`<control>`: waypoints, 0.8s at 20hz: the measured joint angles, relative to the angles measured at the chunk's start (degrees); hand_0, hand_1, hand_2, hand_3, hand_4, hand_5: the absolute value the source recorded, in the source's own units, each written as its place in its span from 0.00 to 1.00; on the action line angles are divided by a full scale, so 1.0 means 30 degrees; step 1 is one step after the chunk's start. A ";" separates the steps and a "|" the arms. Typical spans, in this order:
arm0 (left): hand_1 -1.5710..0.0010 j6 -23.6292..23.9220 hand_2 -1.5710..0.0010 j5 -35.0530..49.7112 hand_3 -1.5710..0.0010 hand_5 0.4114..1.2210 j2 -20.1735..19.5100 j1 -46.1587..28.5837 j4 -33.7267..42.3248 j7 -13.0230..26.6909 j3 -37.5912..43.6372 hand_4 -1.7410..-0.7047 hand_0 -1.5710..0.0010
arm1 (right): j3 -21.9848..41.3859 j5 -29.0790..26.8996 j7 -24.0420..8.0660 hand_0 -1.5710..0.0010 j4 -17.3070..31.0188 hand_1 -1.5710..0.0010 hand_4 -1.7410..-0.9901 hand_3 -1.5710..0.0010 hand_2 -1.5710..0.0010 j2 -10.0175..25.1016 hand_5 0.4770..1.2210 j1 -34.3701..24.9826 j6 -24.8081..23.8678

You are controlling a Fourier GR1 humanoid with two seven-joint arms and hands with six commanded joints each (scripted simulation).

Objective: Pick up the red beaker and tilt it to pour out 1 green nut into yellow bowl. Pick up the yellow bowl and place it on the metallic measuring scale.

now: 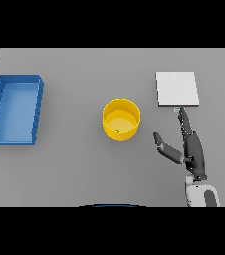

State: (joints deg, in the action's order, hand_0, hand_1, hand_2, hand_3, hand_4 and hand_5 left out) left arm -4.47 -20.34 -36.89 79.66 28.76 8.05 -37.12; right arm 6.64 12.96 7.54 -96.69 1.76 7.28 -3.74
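Yellow bowl [121,119] stands upright near the middle of the grey surface [79,164], with a small green nut [117,131] on its floor near the front wall. It looks like a light, stiff, thin-walled cup, probably smooth, so a pinch over the rim or a wrap round the wall should hold it. The metallic measuring scale [177,88] lies to its right, well apart. The right hand [191,149] hovers just below the scale, fingers [185,119] straight and released, thumb spread, holding nothing. A blue tray [0,104] sits far left. No red beaker shows.
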 measured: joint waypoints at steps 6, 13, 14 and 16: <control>0.00 0.4526 0.00 0.4572 0.08 1.00 -0.2665 -0.6115 0.5348 0.4345 0.2288 0.00 0.00 | -0.0072 0.0216 0.0098 1.00 0.0326 1.00 0.71 1.00 1.00 0.0629 0.19 -0.0177 0.0252; 0.00 0.9042 0.00 0.7341 0.08 1.00 -0.4084 -1.2659 1.1188 0.8010 0.2424 0.00 0.00 | 0.0339 0.0694 -0.0210 1.00 0.0222 1.00 0.70 1.00 1.00 0.0614 0.25 -0.0037 0.0313; 0.00 0.9428 0.00 0.7536 0.08 1.00 -0.4265 -1.3349 1.1627 0.7988 0.2338 0.00 0.00 | 0.0335 0.0726 0.0023 1.00 0.0065 1.00 0.70 1.00 1.00 0.0701 0.25 -0.0060 0.0300; 0.00 1.0315 0.00 0.8094 0.06 1.00 -0.4203 -1.4541 1.2314 0.8248 0.2197 0.00 0.00 | 0.0314 0.0581 0.0431 1.00 0.0092 1.00 0.70 1.00 1.00 0.0733 0.25 0.0223 0.0408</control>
State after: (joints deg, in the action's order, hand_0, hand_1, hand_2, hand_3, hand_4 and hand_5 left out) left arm 26.47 3.95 -49.50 36.04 65.70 32.79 -30.53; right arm 7.58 14.70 8.83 -96.42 3.96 7.95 -2.51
